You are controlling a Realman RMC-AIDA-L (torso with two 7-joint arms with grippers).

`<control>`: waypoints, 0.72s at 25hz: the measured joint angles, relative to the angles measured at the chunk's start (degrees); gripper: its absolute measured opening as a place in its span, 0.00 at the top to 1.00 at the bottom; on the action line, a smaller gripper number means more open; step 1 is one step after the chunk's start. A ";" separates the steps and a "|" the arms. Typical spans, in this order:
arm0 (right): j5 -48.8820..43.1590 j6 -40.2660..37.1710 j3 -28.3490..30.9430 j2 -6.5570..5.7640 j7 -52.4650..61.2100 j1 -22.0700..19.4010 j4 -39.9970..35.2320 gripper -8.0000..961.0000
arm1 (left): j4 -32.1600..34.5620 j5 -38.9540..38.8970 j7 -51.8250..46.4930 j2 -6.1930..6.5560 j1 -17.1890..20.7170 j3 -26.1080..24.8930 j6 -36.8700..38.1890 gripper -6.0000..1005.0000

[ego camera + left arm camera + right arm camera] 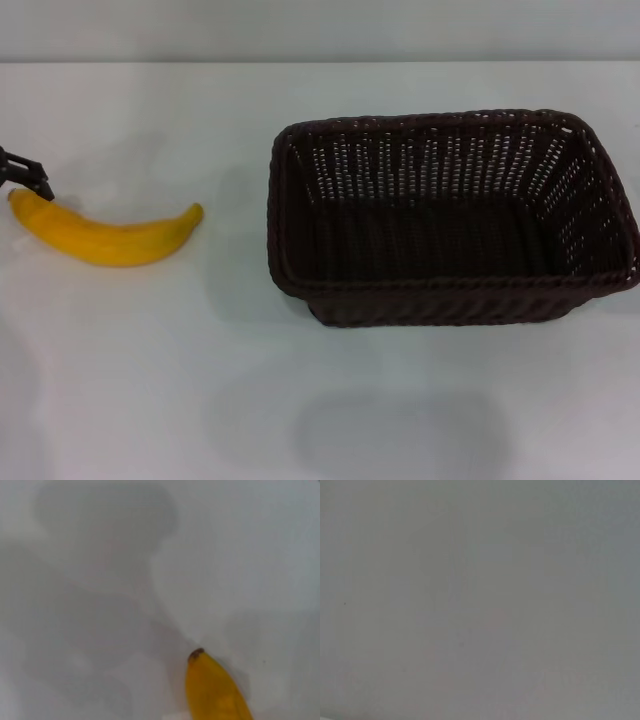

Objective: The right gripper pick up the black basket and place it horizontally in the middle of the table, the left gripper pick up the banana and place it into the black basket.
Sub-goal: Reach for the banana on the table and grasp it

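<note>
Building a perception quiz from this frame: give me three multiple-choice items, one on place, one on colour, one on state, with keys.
1. Where does the banana lie relative to the black basket?
A. inside it
B. on the table, to the robot's left of it
C. on its rim

2. What colour is the banana?
A. green
B. brown
C. yellow-orange

3. The basket is:
A. upright and empty
B. flipped over
C. holding fruit

Answers: B, white tabletop shows between them; C, its skin is plainly yellow-orange; A, its opening faces up and its floor is bare. The left end effector sits at the banana's far tip.

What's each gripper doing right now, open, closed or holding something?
Left gripper: at the banana's far-left tip; open or shut cannot be told.
Right gripper: not in view.
</note>
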 joint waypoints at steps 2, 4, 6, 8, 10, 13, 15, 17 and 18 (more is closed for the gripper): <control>0.17 -0.03 0.00 0.00 -0.49 -0.08 0.36 0.26 | -0.51 -0.02 -0.16 -0.17 0.31 -0.16 1.31 0.16; 0.19 -0.07 0.00 0.00 -0.63 -0.10 0.49 0.26 | -1.32 -0.19 -0.19 -0.27 0.46 -0.30 2.61 0.16; 0.18 -0.17 0.00 0.00 -0.81 -0.14 0.91 0.26 | -2.20 -0.30 -0.20 -0.29 0.49 -0.31 3.85 0.17; 0.18 -0.27 0.00 0.00 -0.84 -0.14 1.02 0.26 | -2.84 -0.34 -0.21 -0.42 0.50 -0.30 5.25 0.17; 0.19 -0.70 0.00 0.00 -0.96 -0.12 1.13 0.26 | -3.18 -0.40 -0.18 -0.69 0.51 -0.30 6.75 0.17; 0.19 -1.35 0.00 0.00 -1.39 0.01 1.42 0.26 | -3.20 -0.61 -0.08 -0.82 0.48 -0.28 8.61 0.17; 0.19 -1.65 0.00 0.00 -1.58 0.09 1.59 0.26 | -3.35 -1.21 0.00 -0.78 0.35 -0.27 9.91 0.17; 0.19 -2.05 0.00 0.00 -1.60 0.10 1.64 0.26 | -4.04 -2.03 0.09 -0.52 0.10 -0.27 10.95 0.17; 0.19 -2.29 0.00 0.00 -1.60 0.11 1.66 0.26 | -4.56 -2.31 0.12 -0.36 -0.03 -0.25 11.21 0.17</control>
